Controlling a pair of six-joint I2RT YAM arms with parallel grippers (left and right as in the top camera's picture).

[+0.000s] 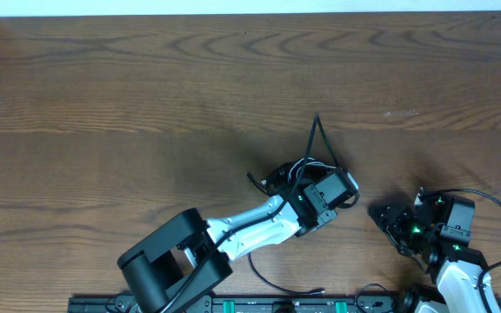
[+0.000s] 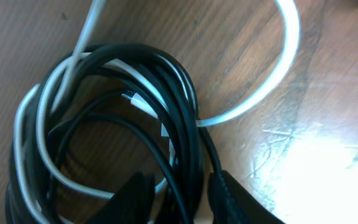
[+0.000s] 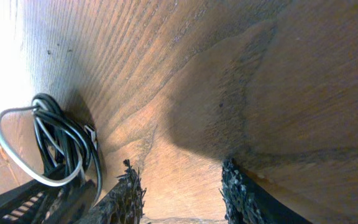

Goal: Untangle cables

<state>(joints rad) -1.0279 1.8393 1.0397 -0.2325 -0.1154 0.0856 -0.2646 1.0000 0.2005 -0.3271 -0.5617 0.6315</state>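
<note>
The bench [image 1: 103, 104] is a dark brown wood-grain top with a pale strip along its far edge. The cables [image 1: 307, 169] lie in one coiled bundle right of centre, nearer the near edge than the far edge. One black loop of the left arm's own cable reaches out toward the far edge.

The left arm comes in from the near edge, and the left gripper [image 1: 290, 180] sits directly over the bundle. In the left wrist view the cables [image 2: 166, 93] are several thin black cords wound together. A whitish strand [image 2: 278, 68] threads through them and arcs out onto bare wood. The left gripper [image 2: 179, 199] has its fingers [image 2: 135, 199] on either side of a few black cords. The view does not show whether the jaws are pressing on those cords.

The right gripper [image 1: 388, 217] is near the right end of the near edge, just beside the bundle but apart from it. In the right wrist view the right gripper [image 3: 182, 193] is released, with its fingers [image 3: 238, 193] spread and only bare wood between them. The cables [image 3: 61, 143] lie off to one side of it.
</note>
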